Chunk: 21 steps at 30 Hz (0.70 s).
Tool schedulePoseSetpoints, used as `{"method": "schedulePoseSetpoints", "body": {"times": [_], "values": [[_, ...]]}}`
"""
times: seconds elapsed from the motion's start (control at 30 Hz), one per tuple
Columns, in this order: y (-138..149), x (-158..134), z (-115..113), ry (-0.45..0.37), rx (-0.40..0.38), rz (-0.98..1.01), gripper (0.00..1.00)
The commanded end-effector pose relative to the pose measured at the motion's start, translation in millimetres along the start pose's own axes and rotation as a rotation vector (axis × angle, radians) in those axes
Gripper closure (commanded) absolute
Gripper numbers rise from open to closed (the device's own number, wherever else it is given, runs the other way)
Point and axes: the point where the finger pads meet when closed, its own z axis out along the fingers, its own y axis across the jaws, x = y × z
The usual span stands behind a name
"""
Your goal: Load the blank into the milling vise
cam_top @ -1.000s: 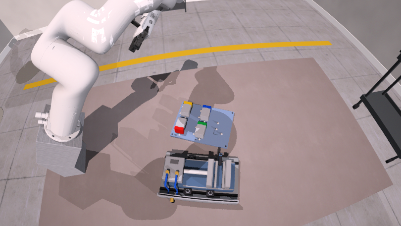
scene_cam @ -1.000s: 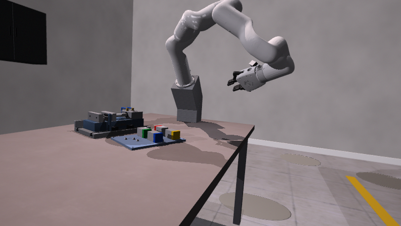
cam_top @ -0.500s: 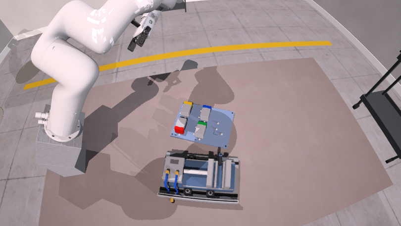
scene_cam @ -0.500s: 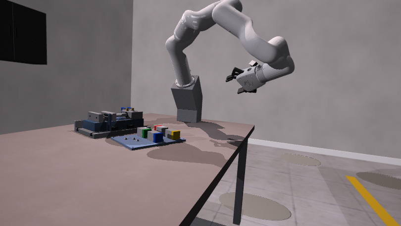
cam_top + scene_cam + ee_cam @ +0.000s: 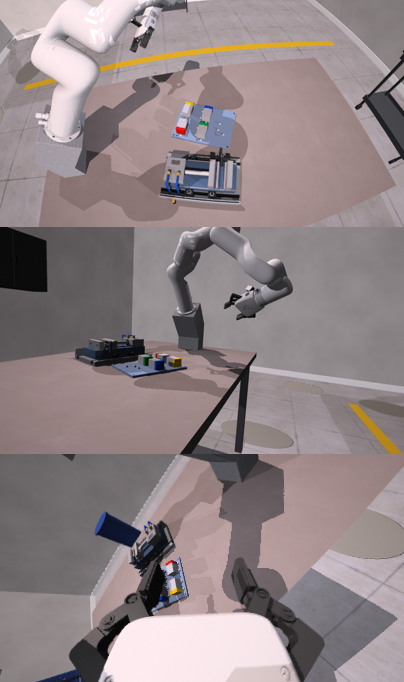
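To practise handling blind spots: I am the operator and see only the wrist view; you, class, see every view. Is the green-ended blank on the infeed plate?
Observer: Yes. The top view shows the green-ended blank on the infeed plate, beside the red-ended blank.
Operator: Is anything in the vise?
Observer: No. In the top view, no blank lies between the jaws of the vise.
Operator: Where is the tool?
Observer: The exterior view shows the tool open, holding nothing, high above the table.
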Motion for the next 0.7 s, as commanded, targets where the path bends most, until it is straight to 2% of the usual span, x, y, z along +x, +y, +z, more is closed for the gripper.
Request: {"method": "schedulePoseSetpoints", "body": {"times": [0.0,0.27,0.57,0.67], "values": [[-17.3,-4.0,5.3,-0.113,-0.048,-0.049,0.00],[-19.7,-4.4,5.8,-0.121,-0.046,-0.054,0.00],[-49.7,-12.4,17.8,-0.301,-0.100,-0.141,0.00],[-49.7,-12.4,17.8,-0.301,-0.100,-0.141,0.00]]}}
